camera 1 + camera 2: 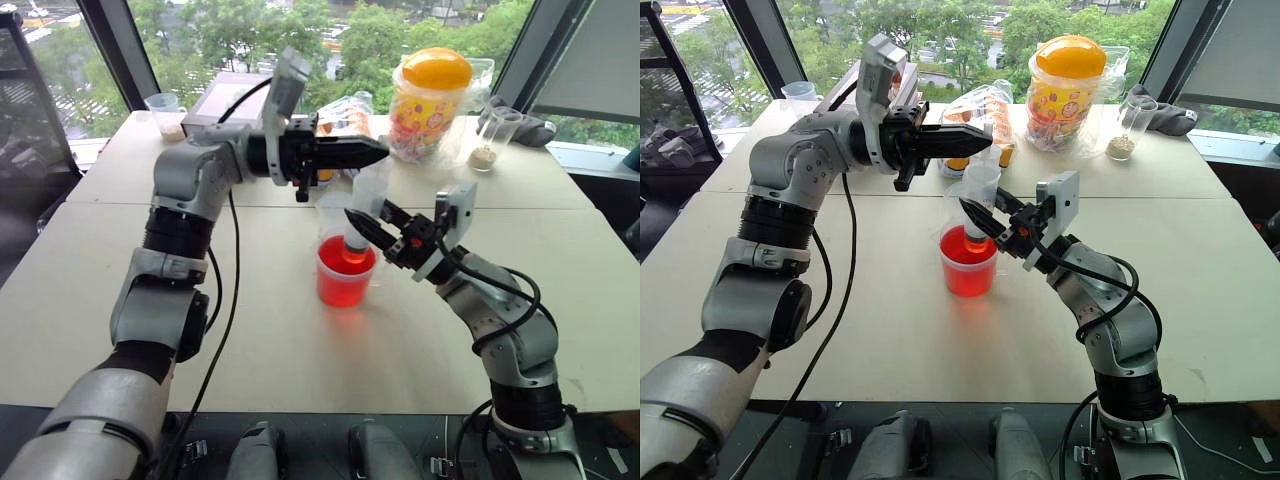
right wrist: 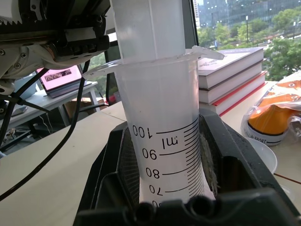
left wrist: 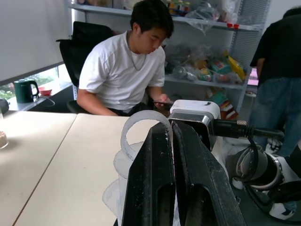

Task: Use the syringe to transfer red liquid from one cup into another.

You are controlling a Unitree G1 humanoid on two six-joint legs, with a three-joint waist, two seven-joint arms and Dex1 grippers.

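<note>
The wide clear cup [image 1: 345, 278] of red liquid [image 1: 968, 270] stands mid-table. The clear syringe [image 2: 162, 108] rises tilted out of it, its lower end down inside the cup. My right gripper [image 1: 365, 232] is shut on the barrel, just above the cup's rim. My left gripper [image 1: 378, 152] reaches in level from the left and is shut at the syringe's top, its fingertips [image 3: 162, 141] against the plunger's ring [image 3: 136, 125]. The smaller colourless cup [image 1: 953, 208] stands directly behind the red one, partly hidden by the syringe.
Along the table's far side stand a candy jar with an orange lid [image 1: 430, 95], a tall glass with pale grains [image 1: 492, 140], an orange packet [image 1: 970, 112], a stack of books and a small cup with powder [image 1: 165, 115]. A seated person [image 3: 124, 70] is beside the table.
</note>
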